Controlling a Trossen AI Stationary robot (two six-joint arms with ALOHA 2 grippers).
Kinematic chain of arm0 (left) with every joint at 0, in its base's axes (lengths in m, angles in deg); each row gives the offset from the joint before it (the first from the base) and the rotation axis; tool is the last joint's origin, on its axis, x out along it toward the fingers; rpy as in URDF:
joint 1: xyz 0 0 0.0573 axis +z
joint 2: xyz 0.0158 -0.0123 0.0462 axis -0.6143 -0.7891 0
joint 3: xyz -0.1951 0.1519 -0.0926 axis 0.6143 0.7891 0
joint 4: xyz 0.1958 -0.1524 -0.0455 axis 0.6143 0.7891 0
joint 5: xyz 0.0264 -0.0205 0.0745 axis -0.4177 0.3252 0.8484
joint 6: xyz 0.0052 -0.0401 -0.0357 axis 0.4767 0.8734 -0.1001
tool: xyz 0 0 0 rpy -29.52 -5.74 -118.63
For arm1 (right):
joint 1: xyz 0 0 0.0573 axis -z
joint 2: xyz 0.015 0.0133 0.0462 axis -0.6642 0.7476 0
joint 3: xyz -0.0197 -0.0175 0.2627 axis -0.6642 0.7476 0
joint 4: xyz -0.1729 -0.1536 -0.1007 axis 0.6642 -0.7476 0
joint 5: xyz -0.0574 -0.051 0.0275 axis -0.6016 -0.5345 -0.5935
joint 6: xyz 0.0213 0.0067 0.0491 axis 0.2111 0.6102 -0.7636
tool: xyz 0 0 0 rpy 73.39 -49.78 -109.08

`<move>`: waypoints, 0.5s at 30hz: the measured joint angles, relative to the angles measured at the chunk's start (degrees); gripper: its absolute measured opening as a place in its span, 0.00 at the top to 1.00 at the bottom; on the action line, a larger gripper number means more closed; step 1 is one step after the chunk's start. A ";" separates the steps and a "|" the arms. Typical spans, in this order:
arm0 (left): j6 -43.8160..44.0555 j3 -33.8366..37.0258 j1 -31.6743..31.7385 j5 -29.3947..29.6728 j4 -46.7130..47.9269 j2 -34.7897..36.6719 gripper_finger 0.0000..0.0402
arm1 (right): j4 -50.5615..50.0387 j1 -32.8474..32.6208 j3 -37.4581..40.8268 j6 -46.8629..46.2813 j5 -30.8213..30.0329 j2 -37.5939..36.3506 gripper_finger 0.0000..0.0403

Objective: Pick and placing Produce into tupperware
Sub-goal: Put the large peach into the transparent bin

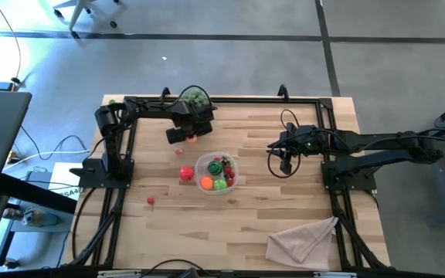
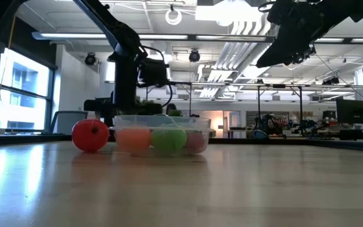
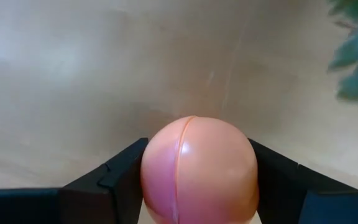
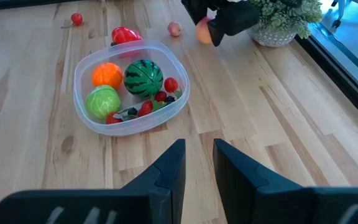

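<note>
We log: left gripper (image 1: 192, 135) clenched on a peach (image 3: 197, 171), off the table at 11 o'clock of the tupperware (image 1: 204, 164). Right gripper (image 4: 198, 163) narrowly parted, unladen, at its 3 o'clock. Red pepper (image 1: 186, 174) touching its 9 o'clock rim.

The pale wood tabletop (image 1: 246, 224) under my arms carries the clear tupperware (image 1: 217, 172) near its middle. A red pepper (image 1: 186, 174) rests touching the container's left wall, and a small pink fruit (image 1: 179, 152) lies just beyond it. A tiny red berry (image 1: 151, 201) sits apart toward the left front. A potted green sprig (image 1: 194, 98) stands at the far edge, and a beige cloth (image 1: 304, 239) lies crumpled at the front right corner.
</note>
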 joint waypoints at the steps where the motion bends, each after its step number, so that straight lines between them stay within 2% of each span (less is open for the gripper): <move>1: 0.02 0.00 0.00 -0.56 0.41 0.27 0.45 | 0.00 0.01 0.00 0.00 0.01 0.00 0.82; 7: 0.15 -0.04 -1.25 -2.29 0.61 2.46 0.44 | -0.18 0.00 0.00 0.00 0.02 -0.02 0.82; 15: 0.17 -0.13 -5.61 -2.74 1.04 10.51 0.44 | -0.24 0.00 0.00 0.00 0.00 -0.02 0.82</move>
